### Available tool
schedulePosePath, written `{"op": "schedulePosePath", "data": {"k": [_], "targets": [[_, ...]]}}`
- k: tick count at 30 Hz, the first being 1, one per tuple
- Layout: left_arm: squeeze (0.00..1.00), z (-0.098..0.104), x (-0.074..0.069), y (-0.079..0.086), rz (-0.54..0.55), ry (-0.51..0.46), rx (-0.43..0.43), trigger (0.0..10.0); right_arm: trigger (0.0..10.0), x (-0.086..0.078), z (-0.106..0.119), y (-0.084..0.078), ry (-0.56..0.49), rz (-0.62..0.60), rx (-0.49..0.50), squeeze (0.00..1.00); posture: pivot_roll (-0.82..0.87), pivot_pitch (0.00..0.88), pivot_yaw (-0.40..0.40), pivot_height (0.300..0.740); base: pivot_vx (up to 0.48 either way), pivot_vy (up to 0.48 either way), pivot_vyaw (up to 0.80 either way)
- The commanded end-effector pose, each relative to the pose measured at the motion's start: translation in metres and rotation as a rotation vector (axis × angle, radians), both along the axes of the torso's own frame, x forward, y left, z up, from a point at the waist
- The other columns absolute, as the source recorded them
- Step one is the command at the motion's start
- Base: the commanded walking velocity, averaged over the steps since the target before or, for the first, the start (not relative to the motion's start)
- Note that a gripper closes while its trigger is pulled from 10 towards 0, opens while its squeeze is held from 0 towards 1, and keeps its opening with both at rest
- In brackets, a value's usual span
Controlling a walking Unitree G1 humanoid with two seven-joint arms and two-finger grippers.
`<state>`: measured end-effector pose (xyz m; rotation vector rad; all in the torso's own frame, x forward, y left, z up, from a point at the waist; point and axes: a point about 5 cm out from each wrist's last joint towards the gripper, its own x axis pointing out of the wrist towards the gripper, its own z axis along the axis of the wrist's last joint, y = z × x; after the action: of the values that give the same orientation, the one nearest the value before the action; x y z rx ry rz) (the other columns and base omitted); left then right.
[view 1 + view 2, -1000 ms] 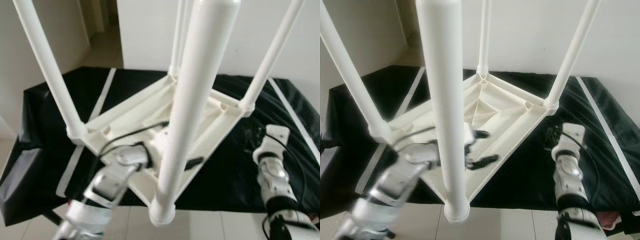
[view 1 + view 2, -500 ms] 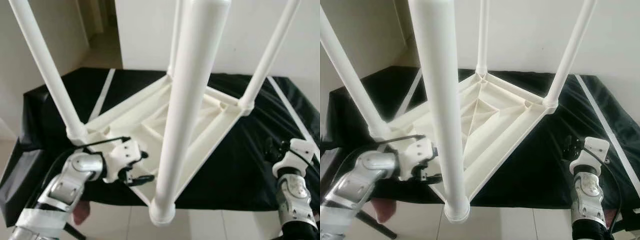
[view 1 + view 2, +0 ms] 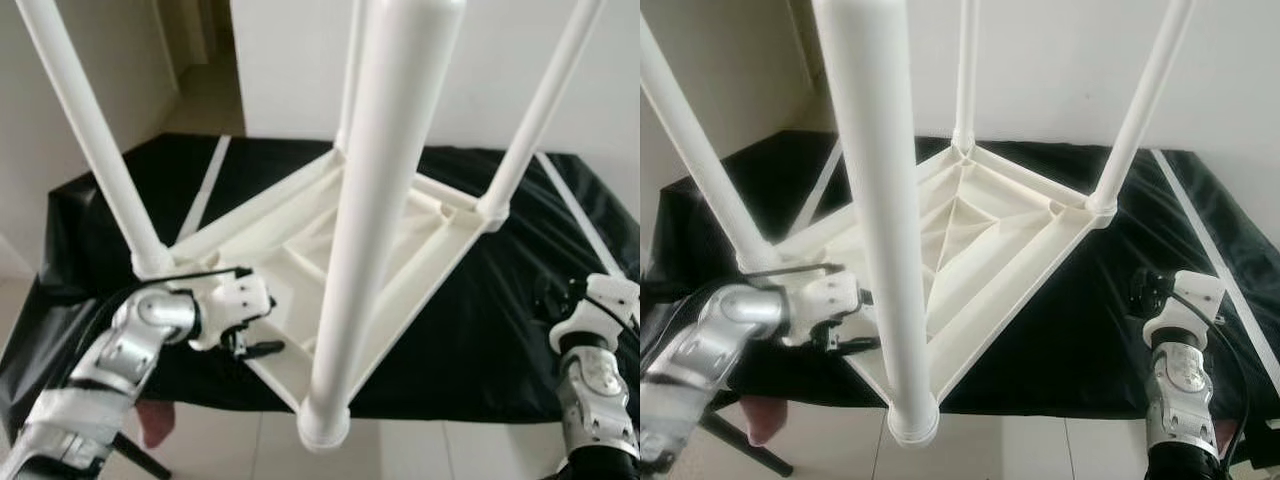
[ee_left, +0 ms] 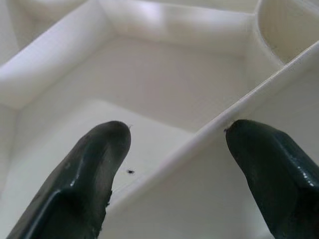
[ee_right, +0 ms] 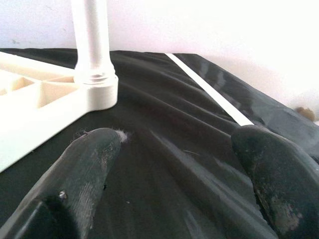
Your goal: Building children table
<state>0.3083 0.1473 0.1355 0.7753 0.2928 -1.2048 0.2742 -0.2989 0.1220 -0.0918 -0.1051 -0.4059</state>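
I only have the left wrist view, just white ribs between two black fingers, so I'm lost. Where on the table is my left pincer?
Observer: The left pincer is at the near-left edge of the upside-down table, beside the near leg.
Operator: Are all the legs on?
Observer: Four legs stand up from the corners; the left leg rises just behind your arm.
Operator: What is the table resting on?
Observer: A black cloth with white stripes, draped over a raised surface.
Operator: And the right arm?
Observer: The right pincer hangs open over the cloth, right of the table, touching nothing.
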Motion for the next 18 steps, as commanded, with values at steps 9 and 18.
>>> {"op": "schedulePosePath", "data": {"k": [9,18], "targets": [[0.00,-0.005,0.016,-0.007,0.099,-0.069,0.036,10.0,10.0,0.000,0.003,-0.001,0.005,-0.003,0.005,0.00,0.01,0.000,-0.013,0.740,0.000,0.000,0.00],[0.00,0.001,0.052,-0.030,0.372,-0.048,-0.107,10.0,10.0,-0.005,0.005,-0.003,-0.005,-0.033,0.010,0.00,-0.01,0.000,0.011,0.740,0.000,0.000,0.00]]}}
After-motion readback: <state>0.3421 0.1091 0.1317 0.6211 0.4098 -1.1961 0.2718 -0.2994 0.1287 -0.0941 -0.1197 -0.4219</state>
